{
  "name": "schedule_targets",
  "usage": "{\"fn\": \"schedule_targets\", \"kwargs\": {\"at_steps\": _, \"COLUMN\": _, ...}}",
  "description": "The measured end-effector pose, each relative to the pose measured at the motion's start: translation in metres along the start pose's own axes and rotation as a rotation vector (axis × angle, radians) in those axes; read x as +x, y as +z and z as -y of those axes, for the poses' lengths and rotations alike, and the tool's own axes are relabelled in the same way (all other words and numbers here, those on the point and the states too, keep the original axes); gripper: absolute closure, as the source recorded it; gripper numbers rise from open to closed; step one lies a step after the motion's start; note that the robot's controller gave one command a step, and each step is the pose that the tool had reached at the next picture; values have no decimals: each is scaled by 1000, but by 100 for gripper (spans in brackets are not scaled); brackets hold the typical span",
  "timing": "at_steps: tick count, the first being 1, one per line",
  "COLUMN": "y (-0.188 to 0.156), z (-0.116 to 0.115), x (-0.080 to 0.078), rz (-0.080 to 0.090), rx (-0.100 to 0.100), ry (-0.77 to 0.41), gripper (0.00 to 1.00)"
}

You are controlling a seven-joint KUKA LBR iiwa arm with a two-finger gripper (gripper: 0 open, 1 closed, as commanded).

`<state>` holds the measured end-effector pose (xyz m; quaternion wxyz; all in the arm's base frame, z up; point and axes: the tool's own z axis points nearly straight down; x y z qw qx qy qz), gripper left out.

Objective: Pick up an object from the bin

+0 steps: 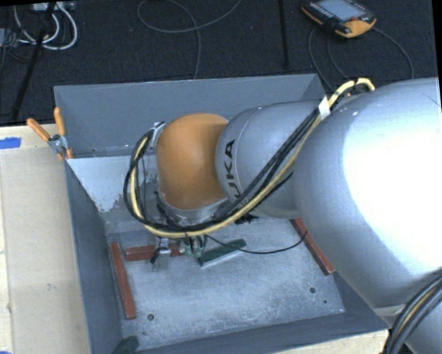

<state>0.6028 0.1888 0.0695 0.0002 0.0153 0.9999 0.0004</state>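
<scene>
My gripper (168,250) reaches down below the orange wrist cover onto the bin floor, left of centre. A short reddish-brown bar (140,254) lies just to its left, with one end right against it. A flat green piece (222,251) lies just to its right, partly under the cables. A long reddish-brown stick (122,281) runs down the left side of the floor, a little apart from the gripper.
A dark green block (123,353) sits in the near left corner. Another reddish-brown stick (314,250) lies at the right, half hidden by the arm. The arm and its cables cover the back and right of the bin.
</scene>
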Motion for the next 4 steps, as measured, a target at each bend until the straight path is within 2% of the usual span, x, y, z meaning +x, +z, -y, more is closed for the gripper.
{"fn": "schedule_targets", "kwargs": {"at_steps": 1, "y": -12, "z": -1, "x": 2, "rz": -5, "rx": 3, "ry": -128, "gripper": 100}}
{"fn": "schedule_targets", "kwargs": {"at_steps": 2, "y": -40, "z": 2, "x": 2, "rz": 1, "rx": 0, "ry": -449, "gripper": 100}}
{"fn": "schedule_targets", "kwargs": {"at_steps": 3, "y": -41, "z": -5, "x": 26, "rz": 0, "rx": 0, "ry": -644, "gripper": 100}}
{"fn": "schedule_targets", "kwargs": {"at_steps": 4, "y": -204, "z": 0, "x": -5, "rz": 7, "rx": 0, "ry": -868, "gripper": 100}}
